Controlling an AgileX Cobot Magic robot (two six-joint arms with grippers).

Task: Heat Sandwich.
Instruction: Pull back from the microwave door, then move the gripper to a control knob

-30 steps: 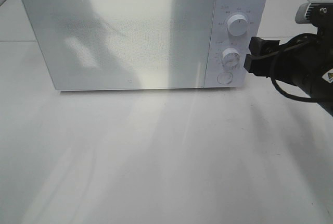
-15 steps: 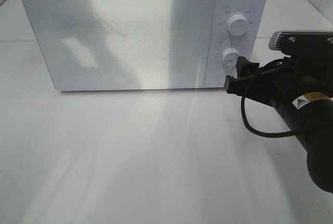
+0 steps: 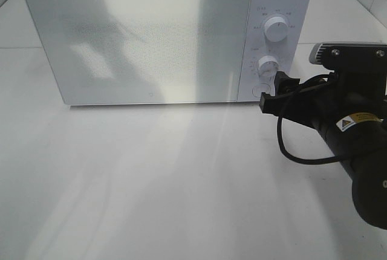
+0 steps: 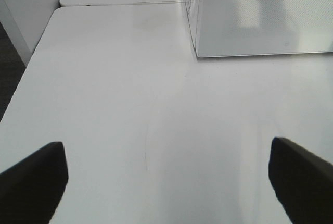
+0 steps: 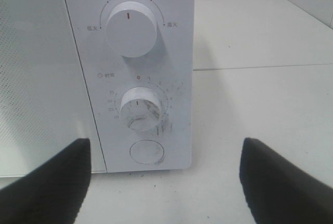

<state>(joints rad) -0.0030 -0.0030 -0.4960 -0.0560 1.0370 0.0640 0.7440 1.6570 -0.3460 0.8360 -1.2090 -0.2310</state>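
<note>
White microwave (image 3: pixel 145 36), door shut, sits on the bench (image 3: pixel 151 181); our right claw (image 3: pixel 272 91), jaws apart, faces its round button (image 5: pixel 146 151). Our left claw (image 4: pixel 166 146) gapes over the bench; we cannot see the sandwich.

White boxy microwave (image 3: pixel 145 42), door shut, sits at back of white worktop (image 3: pixel 151 181). Ctrl panel on its right side: upper round white knob (image 3: pixel 276 31), red mark straight up; lower round white knob (image 3: pixel 268 65), dark scuffs around it; round white button (image 3: pixel 261 90) just below. Door panel glossy, reflecting light.
</note>
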